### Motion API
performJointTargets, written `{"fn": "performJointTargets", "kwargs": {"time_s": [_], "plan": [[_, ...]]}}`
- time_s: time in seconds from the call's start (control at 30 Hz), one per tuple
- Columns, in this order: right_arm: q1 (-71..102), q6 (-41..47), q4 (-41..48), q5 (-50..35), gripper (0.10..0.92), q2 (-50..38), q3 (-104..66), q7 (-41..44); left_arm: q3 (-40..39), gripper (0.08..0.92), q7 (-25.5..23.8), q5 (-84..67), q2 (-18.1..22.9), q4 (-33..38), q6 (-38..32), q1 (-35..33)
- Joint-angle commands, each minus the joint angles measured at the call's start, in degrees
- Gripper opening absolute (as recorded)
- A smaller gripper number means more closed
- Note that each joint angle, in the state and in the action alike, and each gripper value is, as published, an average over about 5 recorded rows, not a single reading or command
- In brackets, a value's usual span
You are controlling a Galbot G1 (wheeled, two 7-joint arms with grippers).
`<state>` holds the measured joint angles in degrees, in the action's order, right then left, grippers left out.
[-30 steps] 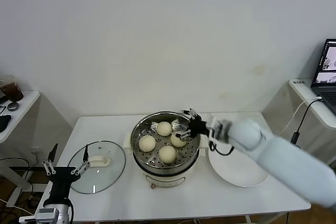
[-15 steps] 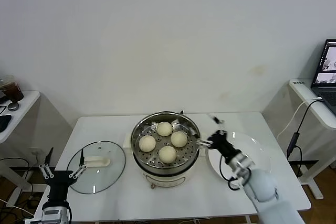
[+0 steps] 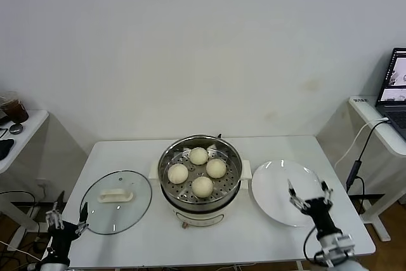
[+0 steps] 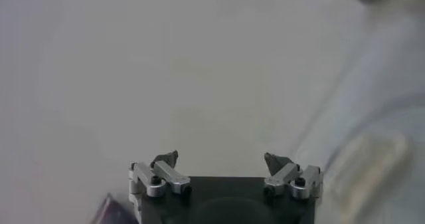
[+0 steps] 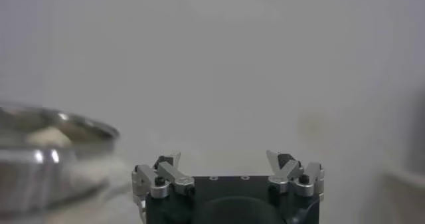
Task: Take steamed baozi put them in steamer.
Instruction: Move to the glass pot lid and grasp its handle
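four pale cream buns (image 3: 202, 186) sitting in the shiny round steel steamer (image 3: 166, 176), left gripper (image 3: 65, 223) and right gripper (image 3: 309, 195) both low, wide open, holding nothing

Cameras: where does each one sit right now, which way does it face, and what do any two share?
Head view: high up, looking down at the table, steamer, plate and lid; both grippers low, left, right.
Left wrist view: behind the open left gripper, facing a blurred pale surface.
Right wrist view: behind the open right gripper, facing the wall.
Shared: the right wrist view and head view both show the steamer.

lid (image 3: 117, 200) left | steamer (image 3: 200, 185) centre — four baozi (image 3: 202, 186) inside | plate (image 3: 285, 193) right
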<state>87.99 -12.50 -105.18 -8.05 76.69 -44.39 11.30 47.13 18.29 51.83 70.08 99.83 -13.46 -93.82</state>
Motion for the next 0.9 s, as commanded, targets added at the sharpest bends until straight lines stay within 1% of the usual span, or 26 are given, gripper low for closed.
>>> {"fn": "performJointTargets", "kwargs": {"time_s": [0.03, 0.27, 0.43, 0.9], "plan": [[7.82, 1.53, 0.62, -0.67, 0.823, 4.31, -5.67, -0.66, -2.86, 0.823, 3.49, 25.15, -6.48, -13.38, -2.50, 5.49], [8.61, 1.45, -0.20, -0.16, 0.823, 5.59, -4.33, -0.76, -8.32, 0.823, 2.36, 25.29, -8.49, -16.98, -2.73, 12.60], [8.77, 1.54, -0.08, 0.20, 0.823, 5.80, -3.67, -0.83, -10.56, 0.823, 2.71, 25.41, -8.93, -20.76, -2.99, 17.38], [8.54, 1.66, 0.57, 1.40, 0.823, 6.06, -2.35, -0.76, -14.69, 0.823, 2.17, 25.49, -9.12, -27.43, -2.66, 25.27]]}}
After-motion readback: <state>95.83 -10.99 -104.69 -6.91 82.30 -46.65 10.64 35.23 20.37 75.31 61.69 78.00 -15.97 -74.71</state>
